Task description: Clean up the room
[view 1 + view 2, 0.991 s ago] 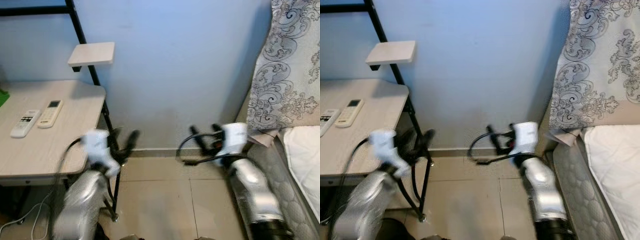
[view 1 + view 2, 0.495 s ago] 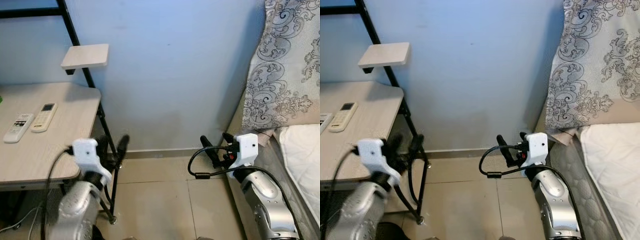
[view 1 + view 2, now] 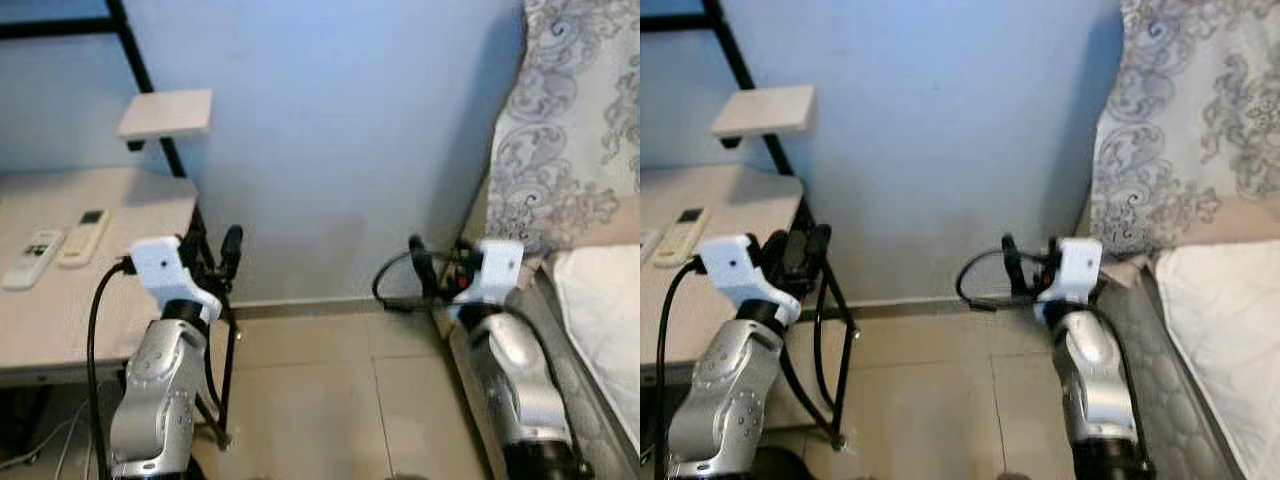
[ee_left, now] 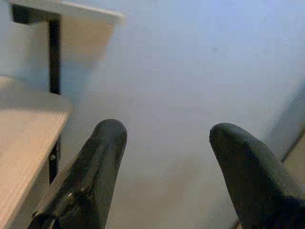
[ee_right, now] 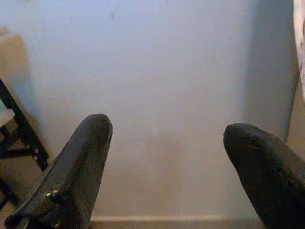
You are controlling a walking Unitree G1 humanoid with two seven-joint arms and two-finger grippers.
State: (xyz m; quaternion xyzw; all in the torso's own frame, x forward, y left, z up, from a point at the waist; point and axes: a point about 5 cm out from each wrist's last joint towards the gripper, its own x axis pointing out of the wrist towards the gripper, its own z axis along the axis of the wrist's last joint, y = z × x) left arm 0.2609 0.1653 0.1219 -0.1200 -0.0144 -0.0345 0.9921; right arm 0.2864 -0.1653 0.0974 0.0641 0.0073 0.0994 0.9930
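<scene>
Two white remote controls (image 3: 32,256) (image 3: 82,235) lie side by side on the pale wooden desk (image 3: 100,300) at my left. My left gripper (image 3: 213,252) is raised by the desk's right edge, open and holding nothing; the left wrist view has its fingers (image 4: 107,143) spread toward the blue wall. My right gripper (image 3: 440,255) hangs over the floor beside the bed, also open and holding nothing, and its fingers (image 5: 93,138) point at the wall.
A small shelf (image 3: 165,113) on a black frame (image 3: 170,150) stands above the desk. A bed with a white mattress (image 3: 600,300) and a grey patterned cover (image 3: 570,130) runs along the right. Beige tiled floor (image 3: 330,400) lies between them. Cables (image 3: 40,445) trail under the desk.
Both arms have lifted a little, so the grippers sit higher against the wall. The whole picture has shifted slightly with the camera. Both grippers stay open.
</scene>
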